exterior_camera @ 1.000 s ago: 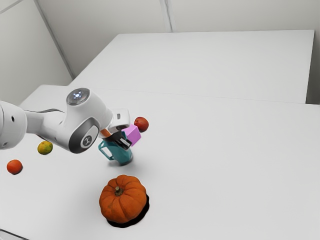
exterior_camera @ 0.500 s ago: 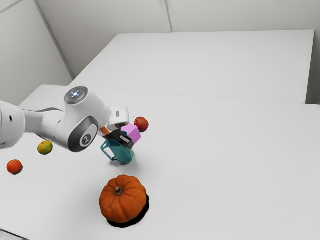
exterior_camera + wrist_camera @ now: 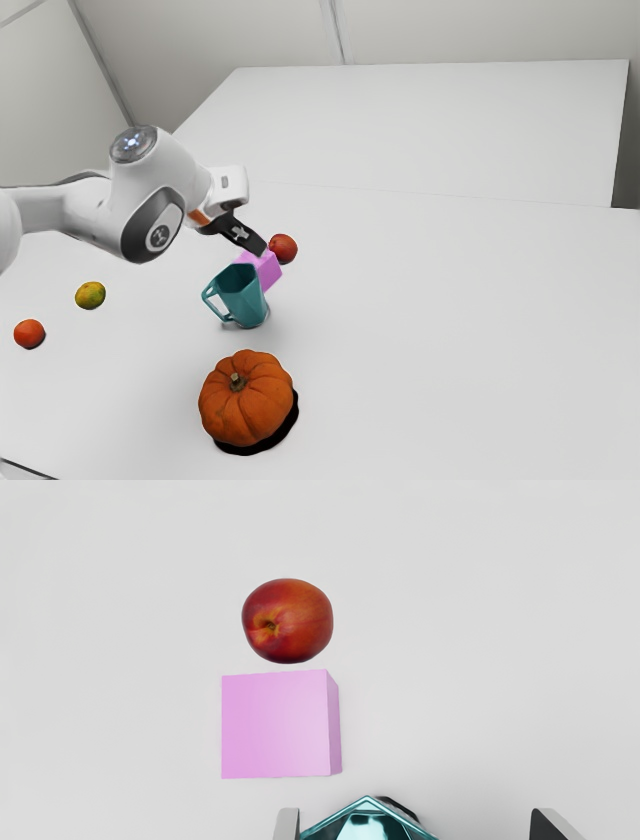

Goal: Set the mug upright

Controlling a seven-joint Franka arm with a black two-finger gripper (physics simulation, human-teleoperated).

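Note:
The teal mug (image 3: 241,297) stands upright on the table in the exterior view, its mouth up and its handle toward the exterior view's left. Above it, apart from its rim, is my gripper (image 3: 257,246). In the wrist view the mug's faceted rim and inside (image 3: 372,825) show below the open gripper (image 3: 415,820), whose two fingers are wide apart with neither gripping the mug.
A pink cube (image 3: 262,269) is close beside the mug, with a red fruit (image 3: 284,248) just beyond it. An orange pumpkin (image 3: 247,399) lies nearer the camera. Toward the exterior view's left are a yellow-green fruit (image 3: 90,295) and an orange-red fruit (image 3: 29,334).
My gripper has risen off the mug and moved slightly toward the exterior view's left. The mug, partly hidden by the fingers before, has shifted slightly toward the exterior view's right and stands more upright.

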